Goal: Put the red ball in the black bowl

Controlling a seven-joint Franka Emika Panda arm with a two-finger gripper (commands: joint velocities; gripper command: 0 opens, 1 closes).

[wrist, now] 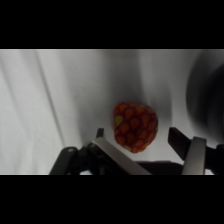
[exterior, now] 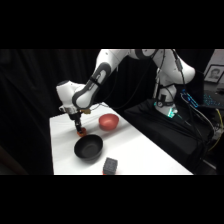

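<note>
The red ball, orange-red with lighter spots, rests on the white table. My gripper is low over it and open, one finger on each side with a small gap to the ball. In the side view the gripper stands at the ball, just behind the black bowl. That bowl holds nothing and shows as a dark blur at the right of the wrist view.
A pinkish-red bowl stands behind and to the right of the black bowl. A dark grey cube lies near the table's front edge. Black cloth surrounds the white table.
</note>
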